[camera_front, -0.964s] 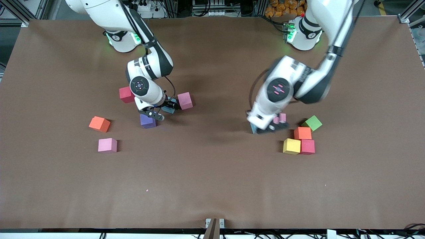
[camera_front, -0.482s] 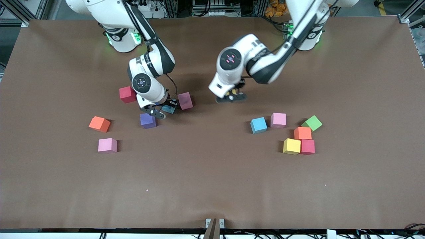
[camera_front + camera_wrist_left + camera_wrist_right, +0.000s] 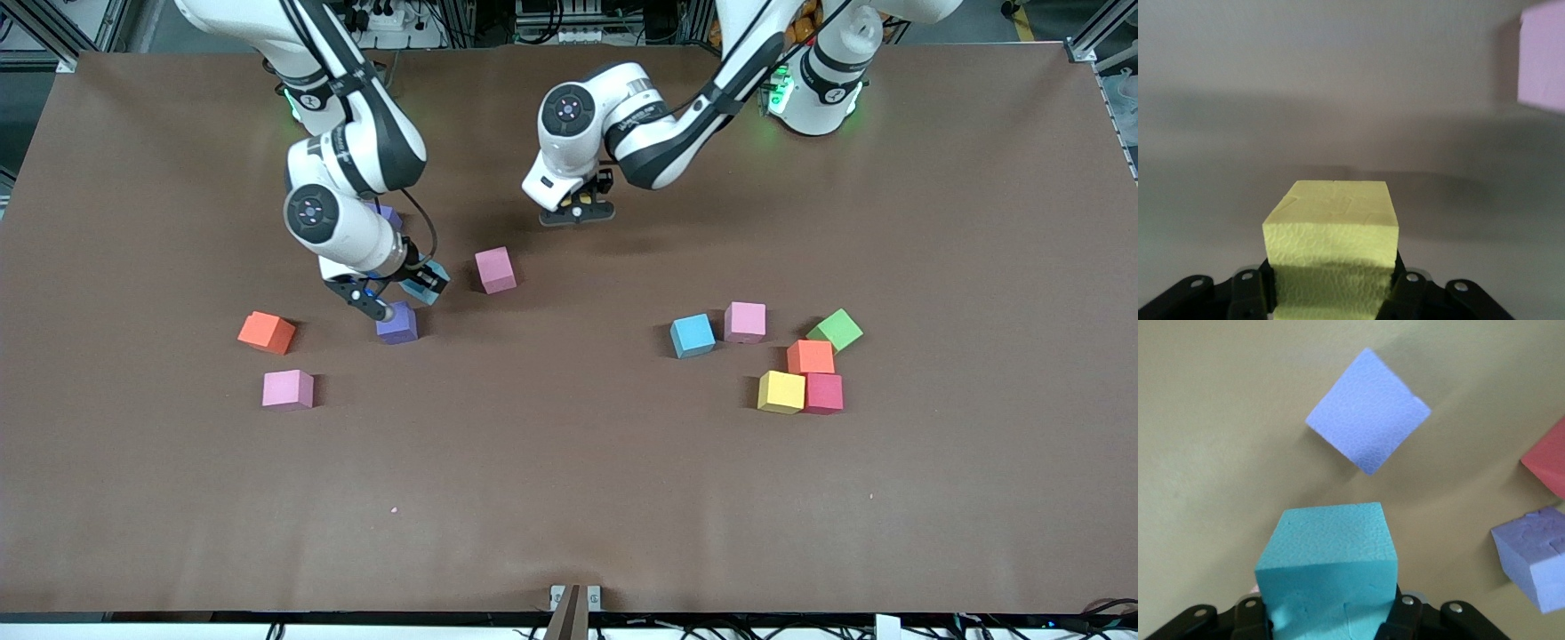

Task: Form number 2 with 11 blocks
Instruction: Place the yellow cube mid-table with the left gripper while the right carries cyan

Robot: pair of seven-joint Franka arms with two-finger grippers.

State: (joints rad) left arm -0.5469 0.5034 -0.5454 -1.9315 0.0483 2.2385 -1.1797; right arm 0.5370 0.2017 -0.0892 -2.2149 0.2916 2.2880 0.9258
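No readable text, labels or numbers anywhere in view

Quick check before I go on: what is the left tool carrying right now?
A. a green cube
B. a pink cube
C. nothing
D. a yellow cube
D: the left wrist view shows the left tool clamped on a yellow cube, and in the front view it hangs over bare table near the middle.

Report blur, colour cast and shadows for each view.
Front view: sharp, evenly lit, soft shadows on the table. Left wrist view: table looks grey, yellow cube crisp, pink cube cropped at the edge. Right wrist view: olive cast, light blue cube sharp.
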